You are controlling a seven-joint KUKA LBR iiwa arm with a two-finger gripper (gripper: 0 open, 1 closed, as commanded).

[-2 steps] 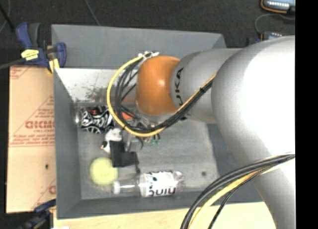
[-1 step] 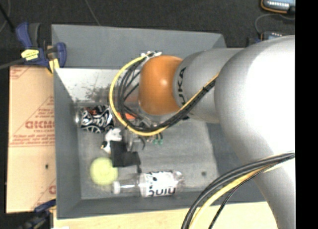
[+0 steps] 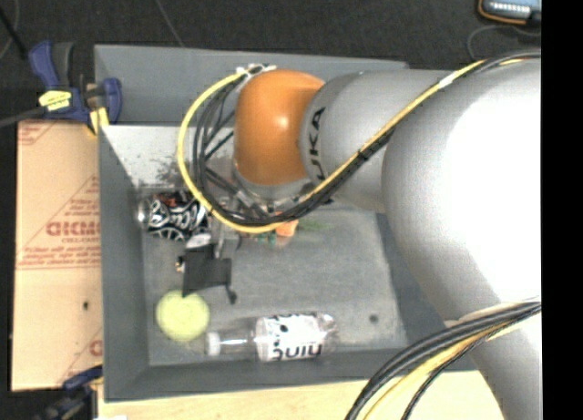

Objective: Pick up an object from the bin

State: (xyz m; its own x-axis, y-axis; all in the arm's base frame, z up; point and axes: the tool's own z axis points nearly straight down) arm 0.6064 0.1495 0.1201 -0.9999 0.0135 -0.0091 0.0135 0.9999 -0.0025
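The dark gripper (image 3: pixel 208 272) is seen low in the left part of the grey bin (image 3: pixel 364 272), between a black-and-white patterned can (image 3: pixel 173 215) lying near the back wall and a yellow-green ball (image 3: pixel 182 316) just beside it toward the front. How far it is spread cannot be told. A clear labelled bottle (image 3: pixel 278 338) is laid along the front wall, and a small orange-and-green piece (image 3: pixel 282 234) is seen under the arm.

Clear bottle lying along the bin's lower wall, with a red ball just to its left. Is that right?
Not quite: the ball is yellow-green, not red. The camera view shows it just left of the clear bottle, which does lie along the lower wall of the bin.
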